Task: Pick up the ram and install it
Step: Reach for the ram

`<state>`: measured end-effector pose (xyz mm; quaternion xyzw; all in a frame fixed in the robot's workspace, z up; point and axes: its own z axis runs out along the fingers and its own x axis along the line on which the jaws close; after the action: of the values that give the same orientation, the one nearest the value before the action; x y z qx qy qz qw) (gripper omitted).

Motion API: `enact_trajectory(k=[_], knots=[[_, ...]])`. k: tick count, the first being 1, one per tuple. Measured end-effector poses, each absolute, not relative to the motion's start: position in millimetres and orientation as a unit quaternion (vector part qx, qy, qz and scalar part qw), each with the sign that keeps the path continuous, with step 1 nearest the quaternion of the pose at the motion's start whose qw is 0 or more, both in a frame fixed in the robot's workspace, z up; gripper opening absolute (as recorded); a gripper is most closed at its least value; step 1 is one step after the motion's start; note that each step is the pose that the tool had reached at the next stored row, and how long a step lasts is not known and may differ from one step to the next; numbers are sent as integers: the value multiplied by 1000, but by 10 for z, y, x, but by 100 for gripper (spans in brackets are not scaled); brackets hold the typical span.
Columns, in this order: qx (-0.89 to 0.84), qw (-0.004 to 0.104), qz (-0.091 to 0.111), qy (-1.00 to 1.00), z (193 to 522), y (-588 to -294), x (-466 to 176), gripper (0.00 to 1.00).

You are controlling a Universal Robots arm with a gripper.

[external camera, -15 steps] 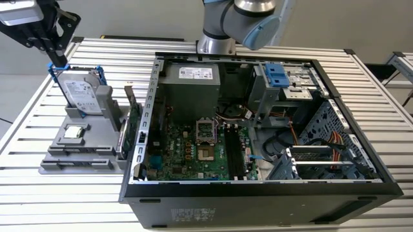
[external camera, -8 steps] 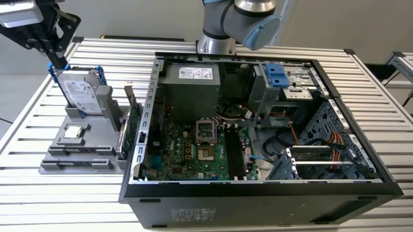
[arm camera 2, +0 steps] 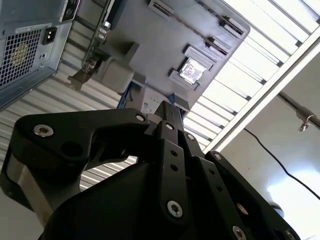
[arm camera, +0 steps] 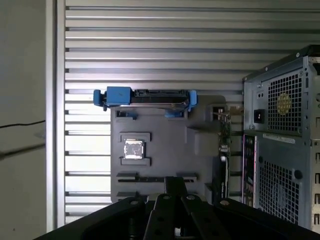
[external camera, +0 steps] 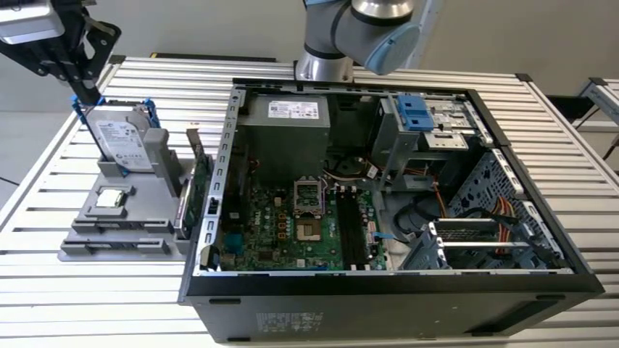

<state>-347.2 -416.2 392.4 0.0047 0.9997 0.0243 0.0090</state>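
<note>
Across the slatted tabletop (external camera: 97, 308), the biggest thing is the open PC case (external camera: 387, 308). It sits from mid-frame to lower right in the exterior view, with the motherboard (external camera: 280, 239) facing up. The board's long black slots (external camera: 350, 228) look empty to me, so nothing's installed yet.

Left of the case in that frame is the gray parts holder (external camera: 145, 197). A hard drive (external camera: 124, 141) in a blue frame stands at its far end, and a green card (external camera: 200, 192) sits on edge right beside the case wall.

So where's the ram (arm camera: 150, 178)? Best I can tell, it's the thin dark strip standing on edge in one of the holder's long slots, past the little square chip (arm camera: 133, 149) from the hard drive. It's edge-on and I can't make out any colour, so treat that as a guess. Its long axis runs parallel to the hard drive's top edge, roughly left to right in the exterior frame.

The jaws hang at the upper left of the exterior frame, above the holder. They look pressed together with nothing between them. In the first wrist view their tip lines up over the middle of that strip, so the stick lies below them, and their linkage seems to fan out along the strip's length.
</note>
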Motion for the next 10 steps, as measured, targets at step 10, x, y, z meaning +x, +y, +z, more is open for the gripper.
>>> enact_trajectory(k=[10], knots=[[5, 9, 24, 1000, 3924, -4214, -3456, 0]])
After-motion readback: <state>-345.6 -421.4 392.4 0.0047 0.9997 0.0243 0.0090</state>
